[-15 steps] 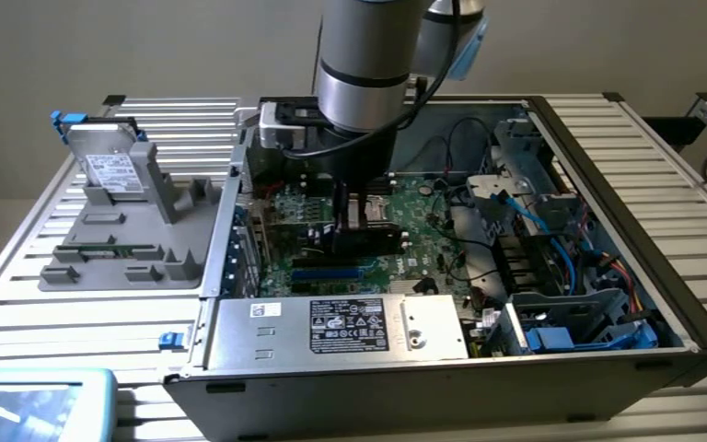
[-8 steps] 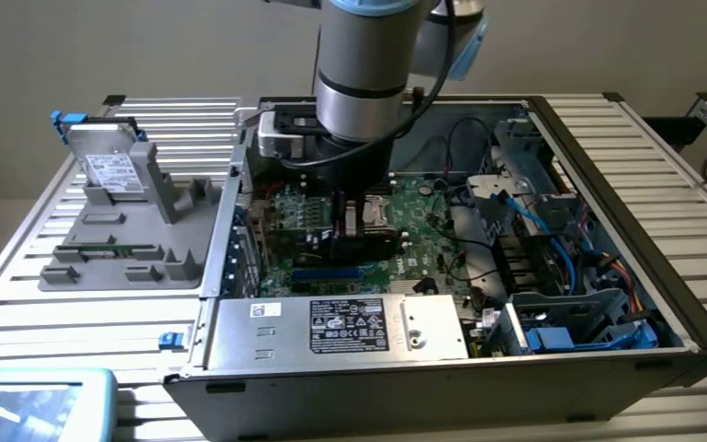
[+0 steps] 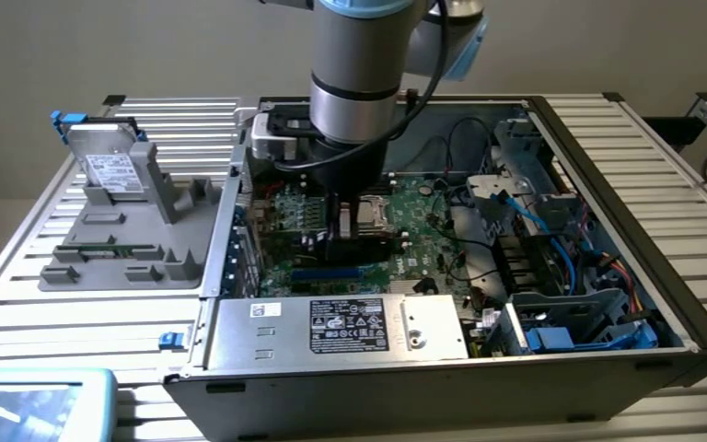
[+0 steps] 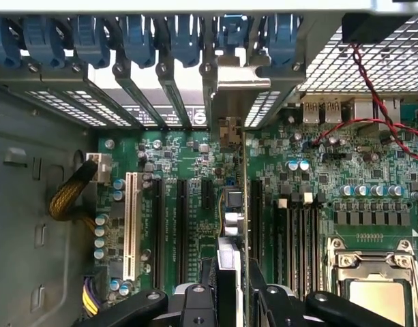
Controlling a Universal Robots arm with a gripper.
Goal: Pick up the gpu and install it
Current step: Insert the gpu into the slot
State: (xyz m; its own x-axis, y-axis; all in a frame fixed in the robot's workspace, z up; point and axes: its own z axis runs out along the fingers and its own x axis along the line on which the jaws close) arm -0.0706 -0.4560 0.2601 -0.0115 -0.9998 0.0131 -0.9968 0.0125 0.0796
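Over the motherboard (image 4: 372, 184), we are holding the gpu (image 4: 230, 204) edge-on above the expansion slots (image 4: 181, 218), gripper (image 4: 229, 300) fingers (image 4: 195, 303) clamping it.

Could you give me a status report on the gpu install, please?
Jaws shut on gpu. Gpu upright inside case, over motherboard slots, bracket at rear. Seated or not: cannot tell. Red wires to one side, apart from it.

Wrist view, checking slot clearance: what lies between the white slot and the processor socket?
In the wrist view, black expansion slots, then the gpu held edge-on by the gripper, then the memory slots.
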